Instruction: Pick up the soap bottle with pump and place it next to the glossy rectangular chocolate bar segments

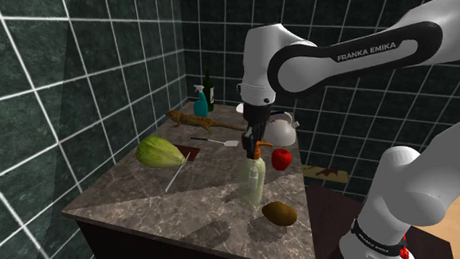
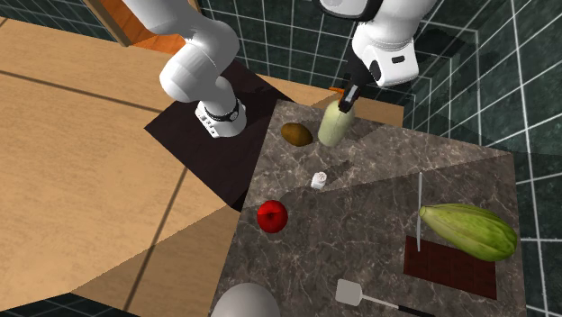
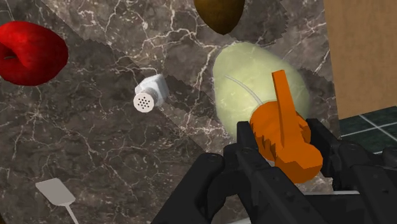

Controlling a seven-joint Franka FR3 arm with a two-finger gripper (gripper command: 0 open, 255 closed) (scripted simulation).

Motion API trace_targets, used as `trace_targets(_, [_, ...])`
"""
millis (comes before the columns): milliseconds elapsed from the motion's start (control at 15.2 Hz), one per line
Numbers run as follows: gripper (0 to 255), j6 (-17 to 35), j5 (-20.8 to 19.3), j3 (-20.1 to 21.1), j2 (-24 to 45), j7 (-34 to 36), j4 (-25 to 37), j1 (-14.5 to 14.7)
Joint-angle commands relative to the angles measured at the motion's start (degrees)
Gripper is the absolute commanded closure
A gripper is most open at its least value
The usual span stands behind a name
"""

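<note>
- Kiwi (image 1: 279, 213): brown, oval, at near edge of marble tabletop (image 1: 144, 204), just beside the bottle.
- Bottle (image 1: 255, 183): pale green, see-through body w/ orange pump on top, upright near the tabletop's stand-side edge. Can't tell if its base touches the tabletop.
- Gripper (image 3: 286, 143): points down over the bottle, its 2 black fingers closed onto the orange pump head, 1 each side. Nothing else is in its grip.
- Shaker (image 3: 149, 94): small, white, standing upright, between bottle and apple.
- Apple (image 1: 281, 158): red, just past the bottle.
- Squash (image 1: 159, 152): green, striped, toward the shoulder view's left, lying partly over the chocolate.
- Chocolate (image 2: 450, 266): dark brown slab, flat, well apart from the bottle. A thin pale stick (image 1: 177, 176) lies near it.
- Spatula (image 1: 221, 141): white blade, beyond the chocolate.
- Kettle (image 1: 283, 130): white, behind the apple.
- Lizard (image 1: 192, 120), then blue spray bottle (image 1: 199, 100) and dark bottle (image 1: 209, 90) by the far tiled corner.
</note>
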Motion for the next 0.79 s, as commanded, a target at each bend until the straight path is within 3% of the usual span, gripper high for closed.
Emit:
trace_targets(0, [255,-1.7,-0.1,-0.1,-0.2,0.1,1.5,0.0])
trace_targets(726, [255,-10.2,-0.5,-0.7,-0.3,0.1,9.9,-0.3])
